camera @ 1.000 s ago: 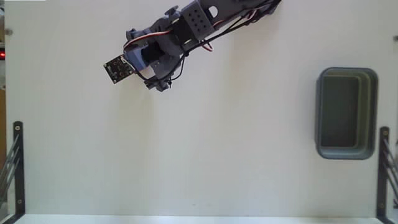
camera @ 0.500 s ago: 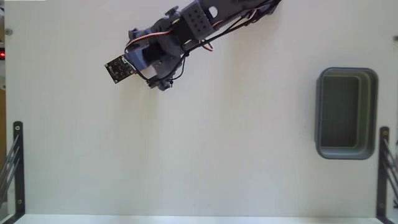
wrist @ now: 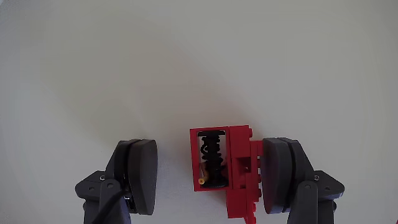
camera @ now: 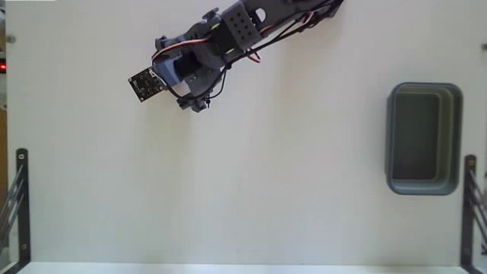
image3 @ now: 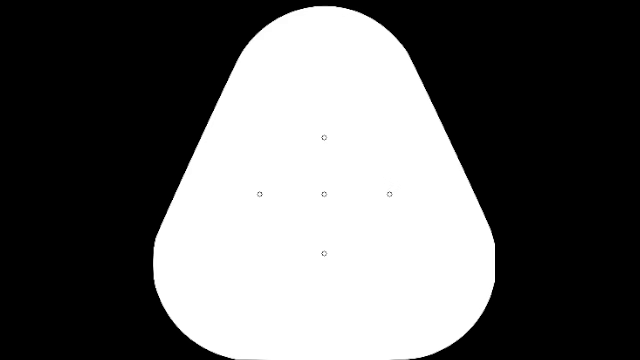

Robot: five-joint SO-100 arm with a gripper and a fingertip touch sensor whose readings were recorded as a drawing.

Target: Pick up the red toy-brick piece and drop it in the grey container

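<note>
In the wrist view the red toy-brick piece (wrist: 239, 168) lies on the white table between my fingers. Its dark underside cavity faces up, and its right side rests against the right finger (wrist: 280, 171). A clear gap separates it from the left finger (wrist: 140, 174). My gripper (wrist: 210, 149) is open around it. In the fixed view the gripper (camera: 192, 103) points down at the table's upper left, and the arm hides the brick. The grey container (camera: 424, 90) stands far to the right, with nothing visible inside it.
Black metal brackets stand at the lower left edge (camera: 21, 198) and the lower right edge (camera: 470, 205) of the table in the fixed view. The table's front edge runs along the bottom of that view. White tabletop lies between the arm and the container.
The gripper head has shifted only a few pixels sideways and back. The container has not moved.
</note>
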